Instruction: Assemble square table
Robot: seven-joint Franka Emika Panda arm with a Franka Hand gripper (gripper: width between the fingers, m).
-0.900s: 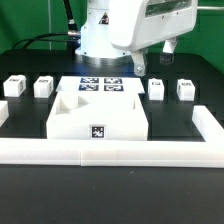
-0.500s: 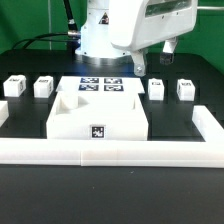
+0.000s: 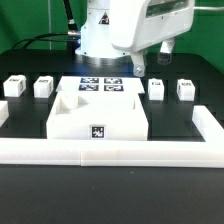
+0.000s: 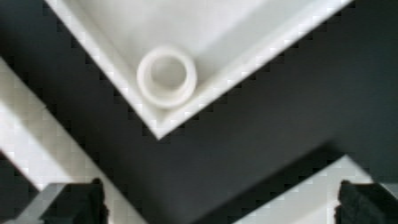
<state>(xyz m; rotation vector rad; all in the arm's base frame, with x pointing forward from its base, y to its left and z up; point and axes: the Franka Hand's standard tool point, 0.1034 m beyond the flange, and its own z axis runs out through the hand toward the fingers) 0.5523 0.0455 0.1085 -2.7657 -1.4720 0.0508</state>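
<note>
My tool (image 3: 150, 56) hangs over the desk (image 3: 30, 200) at upper middle of the exterior view, fingers spread wide apart and gripping nothing. The square tabletop (image 3: 97, 118) sits mid-frame, just in front of the marker board (image 3: 100, 85) and behind the border rail (image 3: 110, 152). The far-left leg (image 3: 14, 86) and inner-left leg (image 3: 43, 87) stand at middle left, the inner-right leg (image 3: 157, 89) and far-right leg (image 3: 186, 89) at middle right. The blurred wrist view shows what looks like a tabletop corner with its round hole (image 4: 166, 78).
</note>
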